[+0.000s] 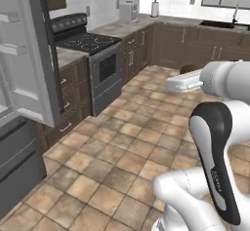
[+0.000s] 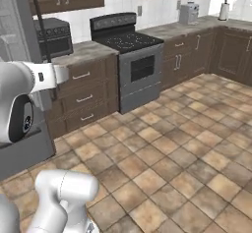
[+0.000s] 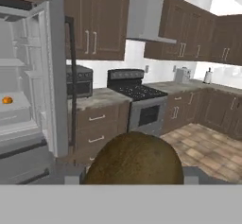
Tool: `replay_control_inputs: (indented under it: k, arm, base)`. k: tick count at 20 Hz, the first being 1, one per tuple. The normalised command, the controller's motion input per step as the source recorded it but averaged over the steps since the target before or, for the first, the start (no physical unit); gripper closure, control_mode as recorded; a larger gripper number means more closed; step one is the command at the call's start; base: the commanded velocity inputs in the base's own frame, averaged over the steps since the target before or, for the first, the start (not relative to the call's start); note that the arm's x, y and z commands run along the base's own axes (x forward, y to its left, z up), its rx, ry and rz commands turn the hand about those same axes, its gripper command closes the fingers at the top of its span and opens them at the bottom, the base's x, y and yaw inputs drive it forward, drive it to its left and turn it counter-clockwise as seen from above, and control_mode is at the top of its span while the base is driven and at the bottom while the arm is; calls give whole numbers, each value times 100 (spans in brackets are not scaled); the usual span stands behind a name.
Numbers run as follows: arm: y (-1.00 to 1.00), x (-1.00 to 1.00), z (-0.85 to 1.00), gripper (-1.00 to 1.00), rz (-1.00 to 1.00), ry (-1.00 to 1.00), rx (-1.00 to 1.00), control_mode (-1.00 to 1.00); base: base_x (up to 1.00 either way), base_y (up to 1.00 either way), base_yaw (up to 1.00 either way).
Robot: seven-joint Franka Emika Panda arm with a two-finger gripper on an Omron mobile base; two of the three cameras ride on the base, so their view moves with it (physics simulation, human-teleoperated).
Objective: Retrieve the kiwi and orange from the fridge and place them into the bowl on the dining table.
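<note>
End effector [image 3: 134,178] is gripping the kiwi [image 3: 134,159], carrying it off w/ fridge [image 3: 28,76] door open; orange [image 3: 6,100] is sitting on a shelf inside. Next, I'd say: heading to the bowl on the dining desk.

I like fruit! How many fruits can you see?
2: a brown kiwi right in front of the hand camera, and an orange on a shelf inside the open fridge. More may be hidden.
</note>
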Motion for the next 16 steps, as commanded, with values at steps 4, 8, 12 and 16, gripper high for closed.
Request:
replay_control_inputs:
  k: [4, 8, 12, 16]
  arm:
    - [0, 0, 0, 100, 0, 0, 0, 100]
    - [0, 0, 0, 100, 0, 0, 0, 100]
    - [0, 0, 0, 100, 0, 0, 0, 100]
    - [0, 0, 0, 100, 0, 0, 0, 100]
  base:
    - [-93, 0, -55]
    - [-100, -5, -48]
    - [-94, -31, -43]
    - [-66, -63, -44]
